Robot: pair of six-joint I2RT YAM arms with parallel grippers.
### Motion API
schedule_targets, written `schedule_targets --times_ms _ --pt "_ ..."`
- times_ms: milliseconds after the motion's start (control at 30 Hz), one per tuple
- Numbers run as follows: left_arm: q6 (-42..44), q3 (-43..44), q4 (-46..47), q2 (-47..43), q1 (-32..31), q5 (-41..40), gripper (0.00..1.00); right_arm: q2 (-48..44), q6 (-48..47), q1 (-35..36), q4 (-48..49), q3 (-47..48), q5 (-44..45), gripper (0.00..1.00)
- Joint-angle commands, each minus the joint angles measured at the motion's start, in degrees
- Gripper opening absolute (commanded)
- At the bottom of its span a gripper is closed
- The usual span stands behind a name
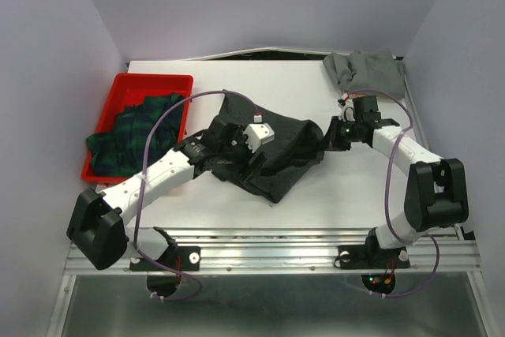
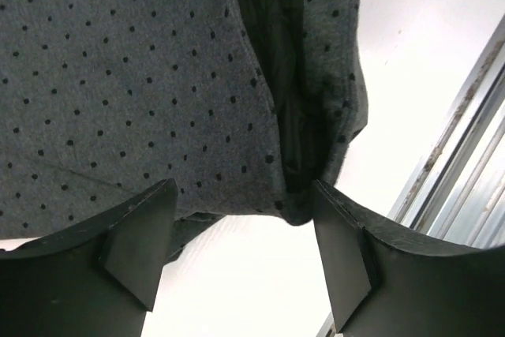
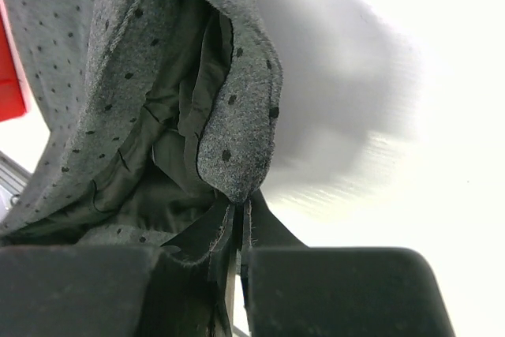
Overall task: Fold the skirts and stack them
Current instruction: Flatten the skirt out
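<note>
Right fingers pinch the dotted charcoal skirt edge, left fingers spread above its hem; best clamp left on the hem, lift both level, fold without dragging.

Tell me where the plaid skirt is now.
In the top view the plaid skirt lies bunched in the red tray at far left, with the dotted skirt to its right.

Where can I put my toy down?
Bare: the far table between red tray and grey skirt, and the near strip between dotted skirt and rail. Crowded: the middle, around the dotted skirt.
</note>
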Motion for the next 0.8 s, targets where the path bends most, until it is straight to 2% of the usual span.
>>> schedule_targets --times_ms 0,233,533,767 --pt "-1.16 4.32 1.30 -3.48 0.23 3.21 0.80 -3.10 -2.70 1.10 -1.09 0.38 1.08 0.01" --pt "-4.32 12.67 -1.51 3.10 0.32 4.44 0.80 -5.39 -3.67 3.39 -1.17 1.17 2.14 0.01" --pt "-3.88 20.49 -4.67 13.29 -0.91 2.69 0.72 -6.01 -3.41 3.91 -2.05 2.48 1.35 0.01" --pt "-3.27 20.94 -4.24 16.11 -3.46 -1.44 0.69 -5.92 -3.41 3.91 -2.23 3.01 1.26 0.01"
